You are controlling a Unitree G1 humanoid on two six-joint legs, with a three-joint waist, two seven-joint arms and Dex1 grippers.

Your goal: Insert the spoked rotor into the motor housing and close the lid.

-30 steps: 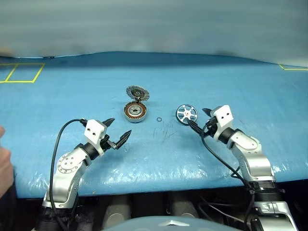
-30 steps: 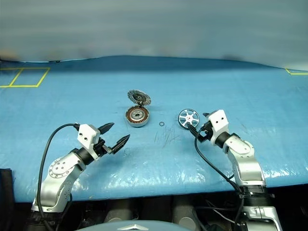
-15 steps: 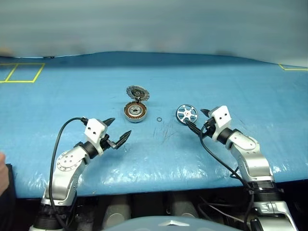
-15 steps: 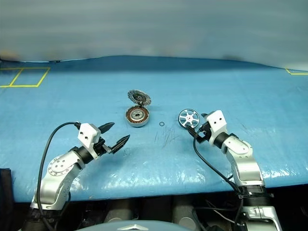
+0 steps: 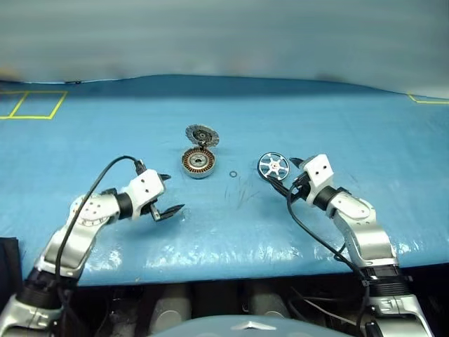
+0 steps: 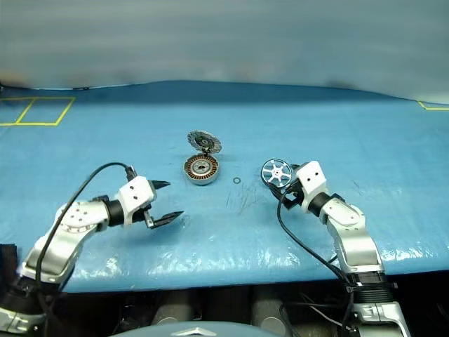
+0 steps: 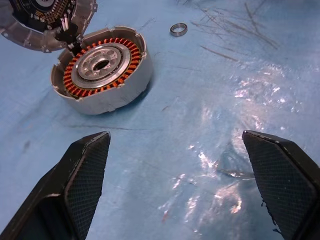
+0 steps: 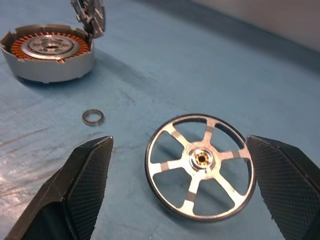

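Jaws on both grippers stand wide apart and empty: the right gripper (image 8: 177, 192) has edged closer and now brackets the spoked rotor (image 8: 201, 165), which lies flat and untouched, so the pickup looks about to start. Left gripper (image 5: 165, 198) has rolled and swung toward the motor housing (image 7: 101, 67), whose lid (image 5: 201, 134) stands hinged open behind it, windings exposed. Blue worktop (image 5: 337, 126), scratched near a small dark ring (image 8: 93, 117); yellow tape square (image 5: 31, 105) at its far left.

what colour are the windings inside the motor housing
Copper-orange, ringing the housing interior; clearest in the left wrist view.
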